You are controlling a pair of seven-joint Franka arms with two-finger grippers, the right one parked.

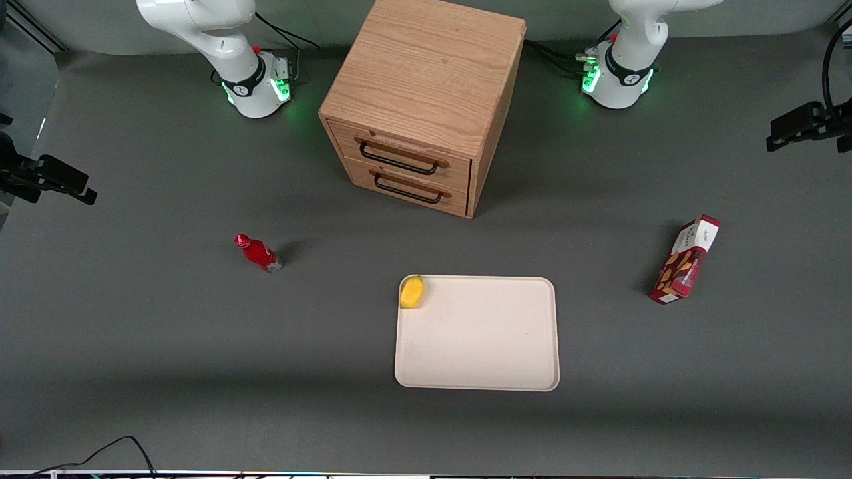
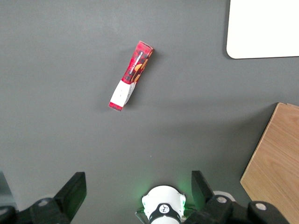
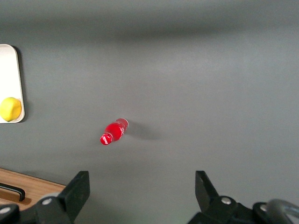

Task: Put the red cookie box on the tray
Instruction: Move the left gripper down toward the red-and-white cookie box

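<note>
The red cookie box [image 1: 685, 261] lies flat on the grey table toward the working arm's end, well apart from the tray. It also shows in the left wrist view [image 2: 131, 77], seen from above with its white end panel. The cream-white tray [image 1: 479, 339] lies flat near the table's middle, nearer the front camera than the cabinet; one corner of it shows in the left wrist view [image 2: 264, 28]. My left gripper [image 2: 138, 189] is open and empty, high above the table over the box. It shows at the right edge of the front view.
A yellow lemon [image 1: 412, 292] sits in a tray corner. A small red bottle [image 1: 258, 253] stands toward the parked arm's end. A wooden two-drawer cabinet [image 1: 419, 100] stands between the arm bases; its edge shows in the left wrist view [image 2: 273, 163].
</note>
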